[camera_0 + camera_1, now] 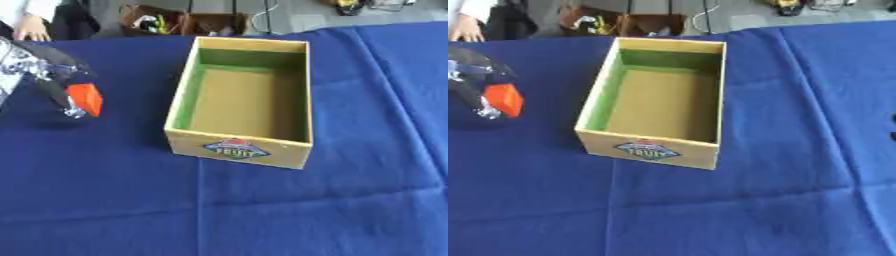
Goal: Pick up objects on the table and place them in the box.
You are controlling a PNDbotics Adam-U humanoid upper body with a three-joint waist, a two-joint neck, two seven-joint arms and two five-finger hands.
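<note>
The left hand [48, 80] enters from the left edge of the table, black with silver joints, its fingers curled down around an orange block [86, 99]. The block sits clamped between the fingers and thumb, its orange faces showing toward the box. Whether it is lifted off the cloth or touching it cannot be told; a dark shadow lies on the cloth directly beneath the hand.

To the right of the hand, near but apart from it, stands the box [238, 148], an open cardboard carton with a green inner lining on its left and far walls and a printed fruit label on its near wall. Nothing shows inside it but the brown floor.

The blue cloth [350, 200] covers the whole table, with fold creases running across it.

At the right edge of the right eye view, small dark tips [892, 127] show; the right hand's state cannot be told.
</note>
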